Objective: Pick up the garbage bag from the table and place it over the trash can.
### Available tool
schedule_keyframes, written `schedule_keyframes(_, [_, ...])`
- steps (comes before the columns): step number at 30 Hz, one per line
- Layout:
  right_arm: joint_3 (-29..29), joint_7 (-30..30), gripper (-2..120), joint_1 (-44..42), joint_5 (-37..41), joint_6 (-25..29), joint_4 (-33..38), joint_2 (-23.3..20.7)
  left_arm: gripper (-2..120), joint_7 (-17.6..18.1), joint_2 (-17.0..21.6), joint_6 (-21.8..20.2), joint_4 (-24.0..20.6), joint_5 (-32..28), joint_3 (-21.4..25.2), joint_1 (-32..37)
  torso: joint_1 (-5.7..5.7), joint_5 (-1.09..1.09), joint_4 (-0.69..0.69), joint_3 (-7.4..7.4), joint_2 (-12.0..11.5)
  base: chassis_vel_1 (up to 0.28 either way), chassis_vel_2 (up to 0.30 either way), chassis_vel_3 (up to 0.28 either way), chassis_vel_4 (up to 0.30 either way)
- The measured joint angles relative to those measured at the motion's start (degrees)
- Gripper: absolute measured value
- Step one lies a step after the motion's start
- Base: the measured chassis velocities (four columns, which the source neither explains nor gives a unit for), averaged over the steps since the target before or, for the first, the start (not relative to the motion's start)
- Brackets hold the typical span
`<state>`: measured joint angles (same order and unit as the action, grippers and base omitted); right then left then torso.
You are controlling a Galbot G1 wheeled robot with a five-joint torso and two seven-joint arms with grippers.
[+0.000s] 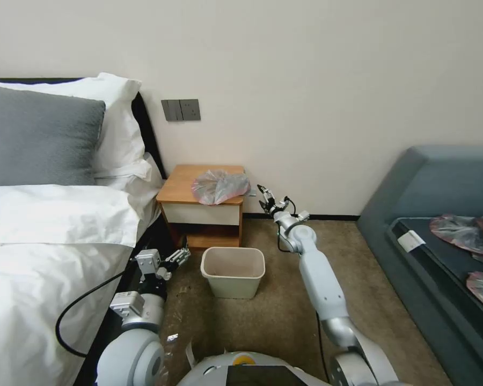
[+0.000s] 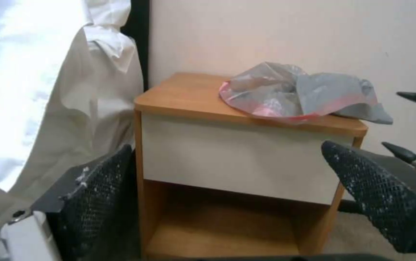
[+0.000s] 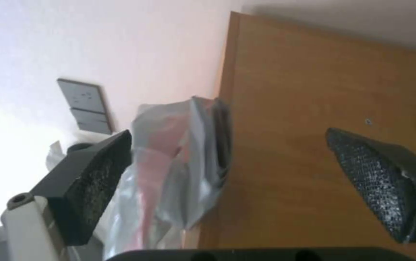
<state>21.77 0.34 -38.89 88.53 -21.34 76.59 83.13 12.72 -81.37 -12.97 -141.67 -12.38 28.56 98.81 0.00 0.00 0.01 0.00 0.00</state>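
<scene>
Reaching right pincer (image 1: pixel 264 194) — splayed — beside garbage bag (image 1: pixel 219 186) | table (image 1: pixel 183 182)

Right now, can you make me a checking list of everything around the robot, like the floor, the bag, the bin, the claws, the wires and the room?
Surface: table with wood top and white drawer front, on brown carpet.
Job's things: garbage bag crumpled on the table's right side, one corner hanging past the right edge; trash can on the floor in front, nothing seen inside.
Clutter: small scraps on the carpet near the base.
Claws: right claw open, raised just right of the bag; left claw open, low beside the bed.
Cables: black cable looping over the bedsheet.
Surroundings: bed with pillows on the left, wall switches, sofa with flatter bags on the right.
</scene>
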Motion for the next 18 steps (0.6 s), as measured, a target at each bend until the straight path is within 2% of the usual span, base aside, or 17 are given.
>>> schedule_keyframes(5, [-0.08,-1.34,100,1.79,-0.42,0.28,-3.08,0.80,100,-0.02,-0.28,0.00,0.10,-0.02,-0.08,-0.01,0.00,0.00,-0.01,0.00,0.00,0.000,0.000,0.000,0.000])
schedule_keyframes(8, [-0.09,-3.10,86,2.67,-0.73,0.83,-4.84,1.41,100,-0.09,-0.59,0.03,0.08,0.04,-0.22,0.10,0.00,0.00,0.00,0.00,0.00,0.000,0.000,0.000,0.000])
schedule_keyframes(9, [-0.09,-3.10,86,2.67,-0.73,0.83,-4.84,1.41,100,-0.09,-0.59,0.03,0.08,0.04,-0.22,0.10,0.00,0.00,0.00,0.00,0.00,0.000,0.000,0.000,0.000])
schedule_keyframes(12, [0.04,-3.77,73,2.71,-0.61,0.90,-5.32,1.62,100,-0.15,-0.59,0.14,0.03,0.22,-0.13,0.15,0.00,-0.01,-0.02,0.00,0.00,0.000,0.000,0.000,0.000])
schedule_keyframes(13, [0.04,-3.77,73,2.71,-0.61,0.90,-5.32,1.62,100,-0.15,-0.59,0.14,0.03,0.22,-0.13,0.15,0.00,-0.01,-0.02,0.00,0.00,0.000,0.000,0.000,0.000])
schedule_keyframes(15, [0.07,-3.85,61,2.62,-0.56,0.91,-5.48,2.03,100,-0.19,-0.64,0.29,0.04,0.40,-0.08,0.14,0.00,-0.01,-0.01,0.00,0.00,0.000,0.000,0.000,0.000])
schedule_keyframes(16, [0.07,-3.85,61,2.62,-0.56,0.91,-5.48,2.03,100,-0.19,-0.64,0.29,0.04,0.40,-0.08,0.14,0.00,-0.01,-0.01,0.00,0.00,0.000,0.000,0.000,0.000])
schedule_keyframes(18, [0.07,-3.74,53,2.42,-0.36,0.81,-5.35,2.34,100,-0.20,-0.74,0.33,0.04,0.45,-0.11,0.14,0.00,0.00,-0.01,0.00,0.00,0.000,0.000,0.000,0.000])
